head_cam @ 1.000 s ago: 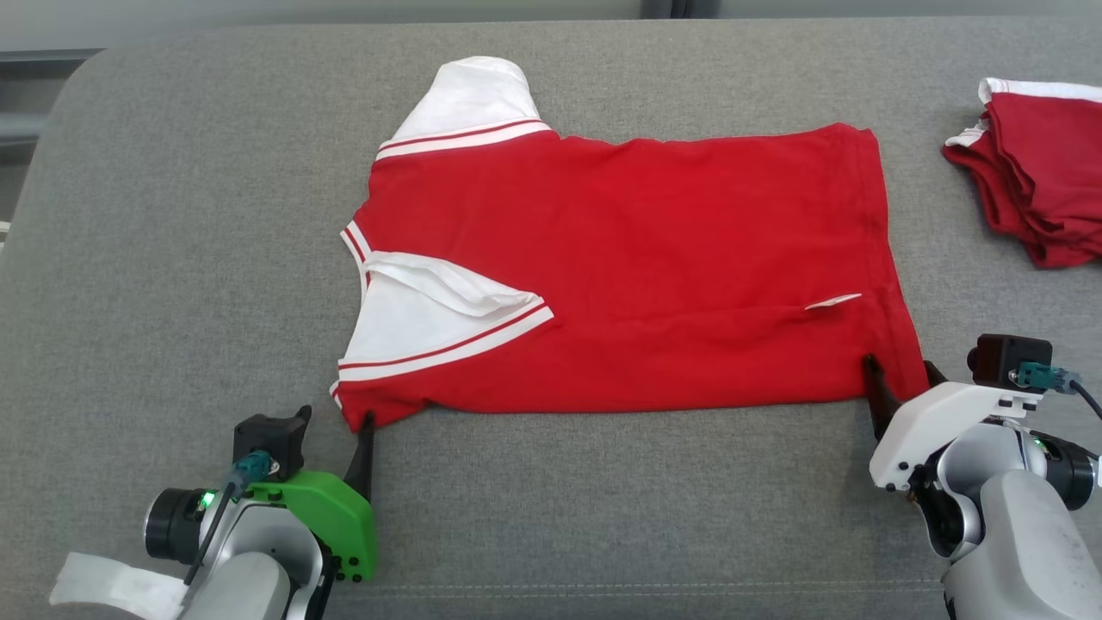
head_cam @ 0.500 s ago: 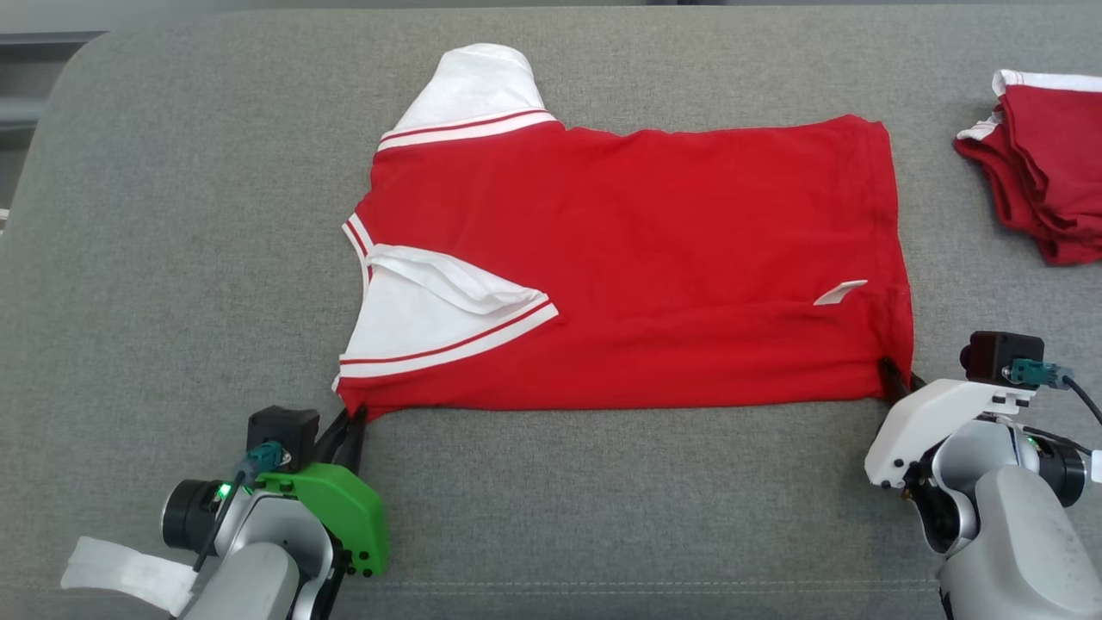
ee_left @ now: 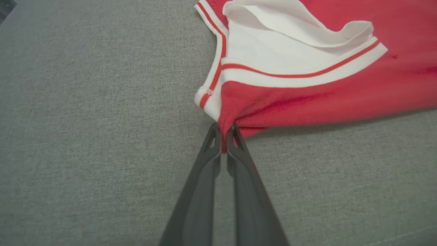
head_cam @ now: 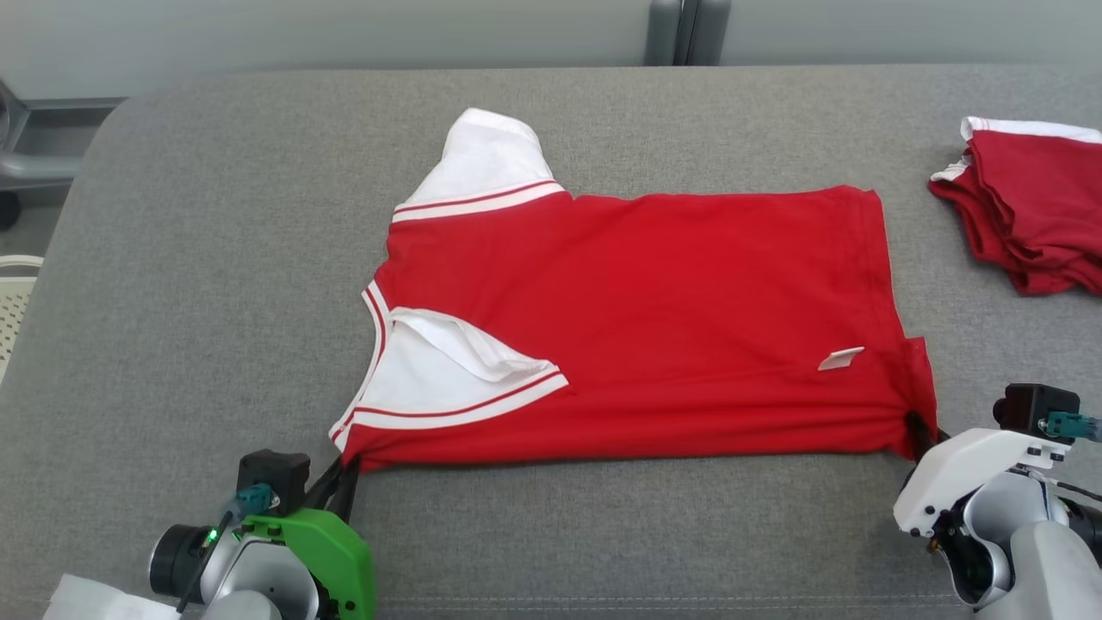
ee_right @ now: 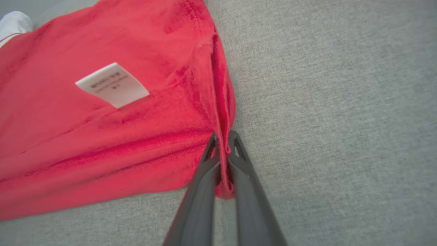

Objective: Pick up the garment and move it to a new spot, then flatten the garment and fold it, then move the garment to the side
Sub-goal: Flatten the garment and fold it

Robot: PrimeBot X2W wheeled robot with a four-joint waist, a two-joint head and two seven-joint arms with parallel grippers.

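Lying spread on the grey table [head_cam: 215,258], the red garment [head_cam: 654,319] runs crosswise, its neck end toward the robot's left and its hem toward the right. One white sleeve [head_cam: 486,159] sticks out past the garment's far edge at the neck end. The other white sleeve [head_cam: 439,379], trimmed with a red stripe, is folded in over the garment's red body close to its near edge. A small white label [head_cam: 841,358] lies on the red cloth near the garment's near hem corner.

The left gripper [ee_left: 224,131] sits at the garment's near corner on the neck end. Its jaws are drawn almost together, pinching a small bunch of red cloth between the tips. The fabric gathers into creases toward that pinch, and the near edge beside it throws a shadow on the table.

The right gripper [ee_right: 223,140] is at the garment's near hem corner. Its jaws are likewise closed down on the hem, with a fold of red cloth showing between the two dark fingers.

A pile of folded red clothes [head_cam: 1033,215] with white trim lies well apart from the garment, beyond its hem side.
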